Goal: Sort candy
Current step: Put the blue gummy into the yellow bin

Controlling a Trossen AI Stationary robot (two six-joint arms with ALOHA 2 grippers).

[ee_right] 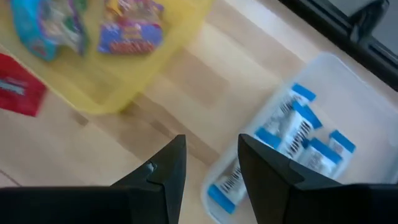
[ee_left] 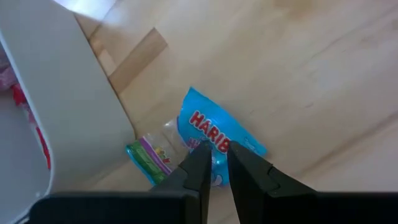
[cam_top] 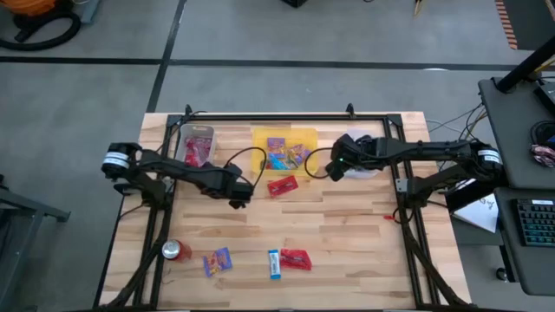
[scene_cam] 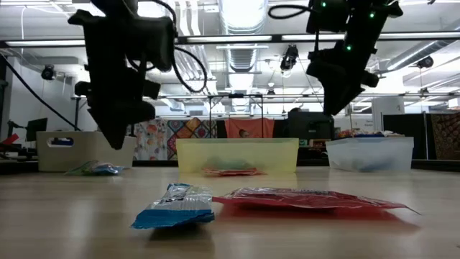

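Note:
My left gripper [cam_top: 238,198] [ee_left: 218,155] hangs above the table just right of the clear bin of red packets [cam_top: 197,145]. Its fingers are all but shut, with nothing between them. Past them, a blue Haribo packet [ee_left: 217,127] and a green-purple packet [ee_left: 148,155] lie flat on the wood beside that bin's wall. My right gripper [cam_top: 340,165] [ee_right: 211,162] is open and empty, above the near rim of the clear bin of blue-and-white bars [ee_right: 298,140]. The yellow bin [cam_top: 284,152] holds purple multicolour packets. A red packet [cam_top: 282,185] lies in front of it.
Near the table's front edge lie a red soda can [cam_top: 176,251], a purple packet [cam_top: 217,260], a blue-and-white bar [cam_top: 274,263] and a red packet [cam_top: 296,258]. A black frame [cam_top: 286,117] borders the far edge and both sides. Bare wood lies between the bins and the front row.

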